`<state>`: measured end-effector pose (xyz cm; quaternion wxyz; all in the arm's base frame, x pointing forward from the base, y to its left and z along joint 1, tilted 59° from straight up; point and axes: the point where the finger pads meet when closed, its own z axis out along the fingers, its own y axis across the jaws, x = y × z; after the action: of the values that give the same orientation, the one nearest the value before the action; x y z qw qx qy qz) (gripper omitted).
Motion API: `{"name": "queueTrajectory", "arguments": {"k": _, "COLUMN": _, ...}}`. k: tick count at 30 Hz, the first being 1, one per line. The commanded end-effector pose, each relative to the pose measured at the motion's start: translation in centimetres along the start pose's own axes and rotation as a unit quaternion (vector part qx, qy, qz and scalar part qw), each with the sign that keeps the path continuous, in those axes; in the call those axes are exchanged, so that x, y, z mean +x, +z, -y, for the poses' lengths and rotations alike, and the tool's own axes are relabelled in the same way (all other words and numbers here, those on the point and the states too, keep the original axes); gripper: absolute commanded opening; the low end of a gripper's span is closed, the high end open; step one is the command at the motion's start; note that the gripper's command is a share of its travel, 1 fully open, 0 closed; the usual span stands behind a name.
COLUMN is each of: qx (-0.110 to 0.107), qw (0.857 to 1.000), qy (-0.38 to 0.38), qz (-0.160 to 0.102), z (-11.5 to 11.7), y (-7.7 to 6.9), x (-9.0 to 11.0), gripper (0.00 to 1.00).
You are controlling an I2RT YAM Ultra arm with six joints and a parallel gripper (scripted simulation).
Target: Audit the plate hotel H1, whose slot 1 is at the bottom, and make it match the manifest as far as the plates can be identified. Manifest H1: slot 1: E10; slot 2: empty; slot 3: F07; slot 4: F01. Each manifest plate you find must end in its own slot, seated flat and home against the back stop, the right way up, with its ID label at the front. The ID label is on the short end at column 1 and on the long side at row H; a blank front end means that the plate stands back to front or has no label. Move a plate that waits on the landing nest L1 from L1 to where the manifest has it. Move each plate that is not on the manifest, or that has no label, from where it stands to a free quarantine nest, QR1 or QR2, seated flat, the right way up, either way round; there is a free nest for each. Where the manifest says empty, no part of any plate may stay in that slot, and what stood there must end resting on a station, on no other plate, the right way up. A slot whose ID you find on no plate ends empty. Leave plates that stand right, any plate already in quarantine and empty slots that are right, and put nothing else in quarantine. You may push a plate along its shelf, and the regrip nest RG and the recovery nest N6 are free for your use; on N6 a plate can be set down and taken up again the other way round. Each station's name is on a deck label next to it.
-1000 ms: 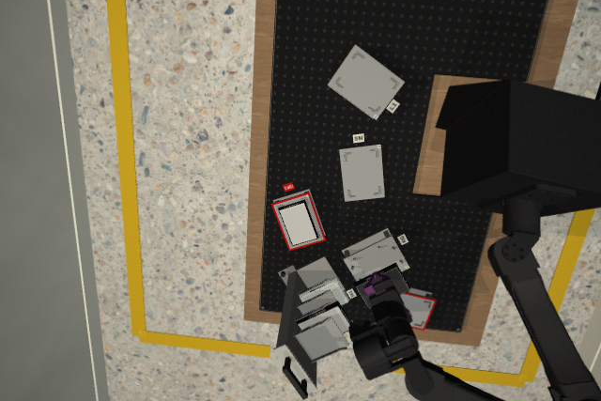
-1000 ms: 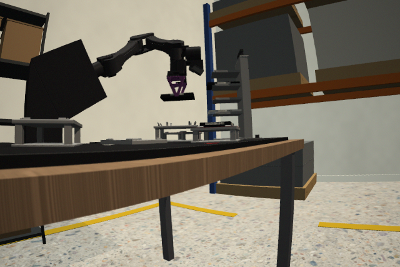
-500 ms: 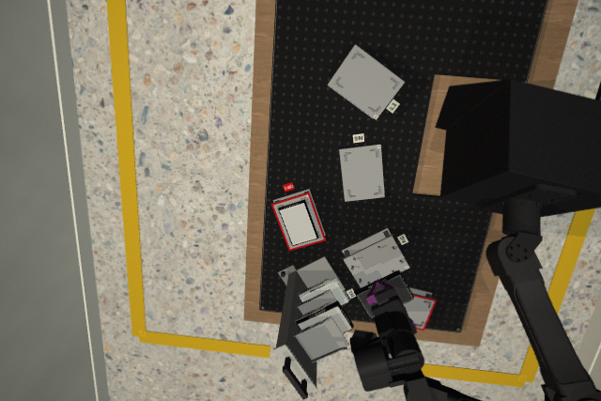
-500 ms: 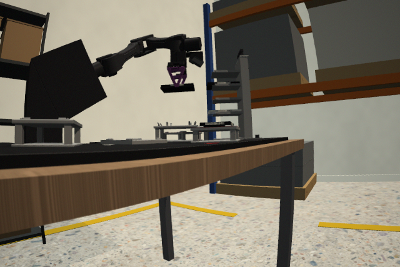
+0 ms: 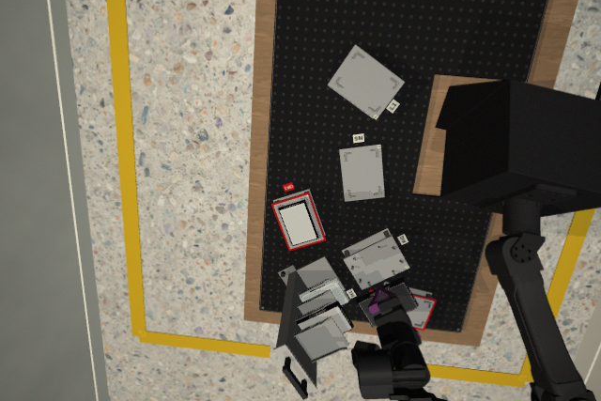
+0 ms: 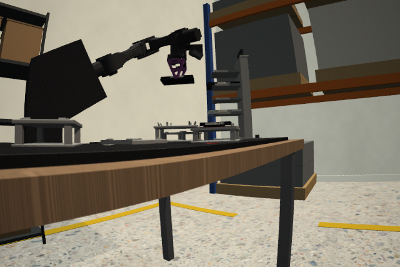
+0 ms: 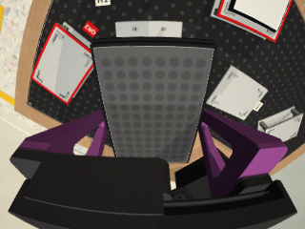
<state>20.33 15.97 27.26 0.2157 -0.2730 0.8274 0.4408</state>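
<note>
My gripper is shut on a black-rimmed well plate, with purple fingers on its two long sides. The plate hangs level, high above the deck, and its grey dotted face fills the wrist view. The plate hotel H1 stands to the left of it in the top view, a gap away; the plate is about level with the upper shelves. At least one shelf holds a dark plate; no ID labels are readable. The raised regrip nest lies below.
A red-edged quarantine nest holds a white-topped plate. The other red-edged nest is bare. Nest N6 and landing nest L1 are bare grey pads. The black robot housing stands at the deck's right.
</note>
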Motion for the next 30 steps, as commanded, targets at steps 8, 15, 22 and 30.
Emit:
{"name": "queueTrajectory", "arguments": {"k": 8, "qx": -0.007, "qw": 0.999, "qy": -0.034, "qz": -0.003, "z": 0.8, "y": -0.4, "x": 0.4, "gripper": 0.86}}
{"name": "queueTrajectory", "arguments": {"k": 15, "qx": -0.007, "qw": 0.996, "qy": -0.092, "qz": -0.002, "z": 3.2, "y": -0.4, "x": 0.5, "gripper": 0.86}}
{"name": "queueTrajectory", "arguments": {"k": 22, "qx": -0.007, "qw": 0.991, "qy": -0.133, "qz": -0.002, "z": 4.8, "y": -0.4, "x": 0.6, "gripper": 0.86}}
{"name": "queueTrajectory", "arguments": {"k": 30, "qx": -0.007, "qw": 0.984, "qy": -0.179, "qz": -0.002, "z": 7.5, "y": -0.4, "x": 1.0, "gripper": 0.86}}
